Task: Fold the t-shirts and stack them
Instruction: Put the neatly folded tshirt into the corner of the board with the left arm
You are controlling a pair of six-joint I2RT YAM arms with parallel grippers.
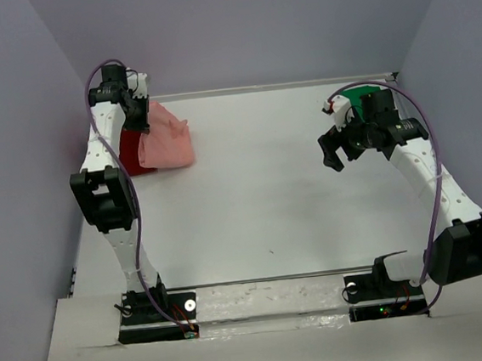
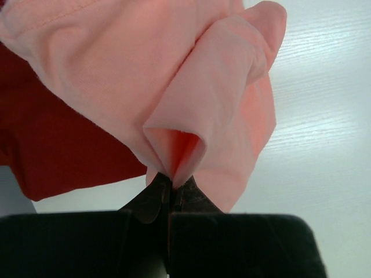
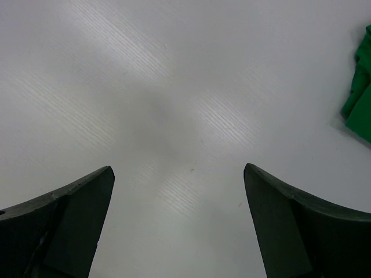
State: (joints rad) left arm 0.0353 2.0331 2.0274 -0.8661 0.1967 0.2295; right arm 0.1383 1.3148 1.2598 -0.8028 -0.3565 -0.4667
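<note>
A pink t-shirt [image 1: 167, 137] lies bunched at the far left of the table, partly over a red t-shirt [image 1: 131, 153]. My left gripper [image 1: 141, 122] is shut on a fold of the pink t-shirt [image 2: 191, 98], with the red t-shirt [image 2: 52, 145] beneath and to the left. A green t-shirt [image 1: 358, 99] lies at the far right, mostly hidden behind my right arm; its edge shows in the right wrist view [image 3: 359, 92]. My right gripper [image 1: 338, 149] is open and empty above bare table [image 3: 179, 168].
The white table [image 1: 260, 196] is walled by purple panels at the left, back and right. The arm bases stand at the near edge.
</note>
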